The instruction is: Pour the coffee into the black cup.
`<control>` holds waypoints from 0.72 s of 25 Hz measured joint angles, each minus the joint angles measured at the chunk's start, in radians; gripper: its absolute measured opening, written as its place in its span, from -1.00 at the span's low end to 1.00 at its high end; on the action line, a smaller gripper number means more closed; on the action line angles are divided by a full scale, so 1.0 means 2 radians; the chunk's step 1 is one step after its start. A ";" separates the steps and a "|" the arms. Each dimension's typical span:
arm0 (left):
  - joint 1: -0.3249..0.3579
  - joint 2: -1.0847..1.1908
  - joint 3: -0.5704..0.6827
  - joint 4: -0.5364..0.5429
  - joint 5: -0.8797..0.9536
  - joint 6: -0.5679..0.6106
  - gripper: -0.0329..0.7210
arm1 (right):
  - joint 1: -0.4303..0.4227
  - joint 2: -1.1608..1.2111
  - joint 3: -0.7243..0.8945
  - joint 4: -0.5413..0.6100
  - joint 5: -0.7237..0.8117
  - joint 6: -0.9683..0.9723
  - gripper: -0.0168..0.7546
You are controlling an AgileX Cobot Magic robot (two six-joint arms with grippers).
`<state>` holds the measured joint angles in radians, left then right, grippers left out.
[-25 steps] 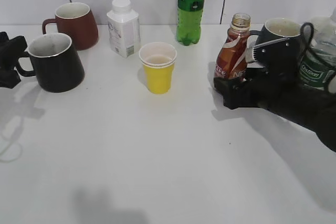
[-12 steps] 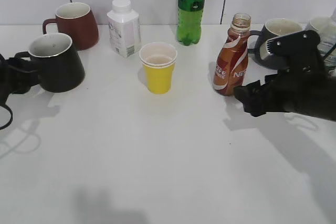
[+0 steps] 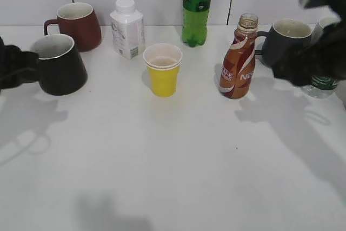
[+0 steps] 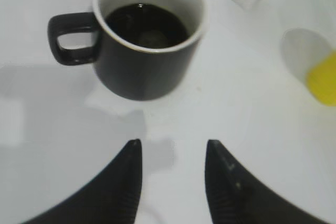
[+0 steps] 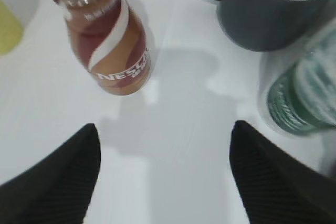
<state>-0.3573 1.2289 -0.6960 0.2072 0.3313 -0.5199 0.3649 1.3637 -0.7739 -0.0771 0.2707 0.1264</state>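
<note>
The black cup (image 3: 59, 64) stands at the left of the table. The left wrist view shows dark coffee inside the cup (image 4: 148, 40). My left gripper (image 4: 173, 143) is open and empty, short of the cup. In the exterior view it (image 3: 15, 68) hides the cup's handle. The brown coffee bottle (image 3: 239, 60) stands upright and uncapped, right of centre, and also shows in the right wrist view (image 5: 105, 40). My right gripper (image 5: 165, 125) is wide open and empty, away from the bottle. In the exterior view it (image 3: 311, 60) hangs to the bottle's right.
A red mug (image 3: 75, 24), a white bottle (image 3: 127, 28) and a green bottle (image 3: 197, 6) stand along the back. A yellow paper cup (image 3: 162, 70) stands mid-table. A dark grey mug (image 3: 289, 39) and a green-labelled water bottle (image 5: 299, 98) stand at the right.
My right gripper has pulled back from the coffee bottle, up and to the right. My left gripper has shifted in beside the black cup's handle.
</note>
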 joint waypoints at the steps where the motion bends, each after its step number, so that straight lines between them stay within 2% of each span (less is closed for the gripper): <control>1: -0.010 -0.011 -0.011 -0.003 0.030 0.000 -0.09 | 0.000 -0.011 -0.015 0.005 0.036 0.000 0.58; 5: -0.045 -0.065 -0.046 -0.005 0.126 0.009 -0.09 | 0.000 -0.058 -0.050 0.033 0.120 -0.008 0.58; 9: -0.070 -0.123 -0.050 -0.006 0.171 0.042 -0.09 | 0.000 -0.115 -0.055 0.060 0.174 -0.028 0.58; 18: -0.079 -0.262 -0.051 -0.009 0.273 0.109 -0.09 | 0.000 -0.292 -0.008 0.076 0.273 -0.032 0.57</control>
<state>-0.5158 0.7058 -0.7978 0.1902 0.8769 -0.3011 0.3649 0.7802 -0.7905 0.0741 0.8170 0.0614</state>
